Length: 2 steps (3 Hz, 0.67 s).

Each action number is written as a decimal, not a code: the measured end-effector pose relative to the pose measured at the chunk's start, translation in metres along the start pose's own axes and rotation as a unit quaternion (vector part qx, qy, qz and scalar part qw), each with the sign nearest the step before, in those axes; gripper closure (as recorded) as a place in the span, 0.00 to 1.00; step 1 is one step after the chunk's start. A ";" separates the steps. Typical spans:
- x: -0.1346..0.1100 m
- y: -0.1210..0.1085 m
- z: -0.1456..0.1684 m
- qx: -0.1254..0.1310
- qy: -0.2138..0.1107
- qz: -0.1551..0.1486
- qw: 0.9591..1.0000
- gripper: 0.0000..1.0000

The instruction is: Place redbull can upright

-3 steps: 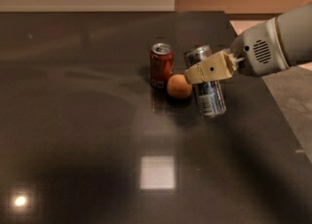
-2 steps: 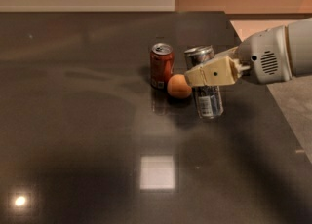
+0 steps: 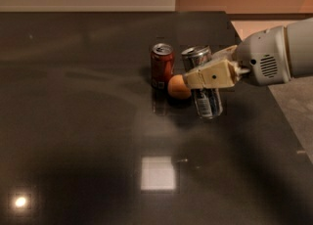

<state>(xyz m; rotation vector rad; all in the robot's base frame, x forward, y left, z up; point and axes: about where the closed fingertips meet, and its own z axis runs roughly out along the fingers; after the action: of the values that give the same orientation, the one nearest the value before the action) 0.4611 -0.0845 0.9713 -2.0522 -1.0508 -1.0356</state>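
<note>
The redbull can is a slim silver can with blue patches and a shiny top. It is tilted, its top leaning left, its base at or just above the dark table. My gripper reaches in from the right and is shut on the redbull can around its upper half. The cream-coloured fingers cross the can's front and hide its middle.
A red-brown soda can stands upright just left of the redbull can. An orange round fruit lies between them, touching or nearly touching the gripper tip. The table's right edge runs close behind my arm.
The redbull can has moved slightly left and is still tilted and held. The soda can and the fruit have not moved.
</note>
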 end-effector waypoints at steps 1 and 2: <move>0.000 0.001 0.002 0.001 0.042 0.000 0.999 1.00; -0.001 0.001 0.008 -0.003 0.091 -0.004 0.996 1.00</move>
<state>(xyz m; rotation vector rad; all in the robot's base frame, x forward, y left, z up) 0.4649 -0.0793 0.9666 -1.9185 -0.9642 -1.2051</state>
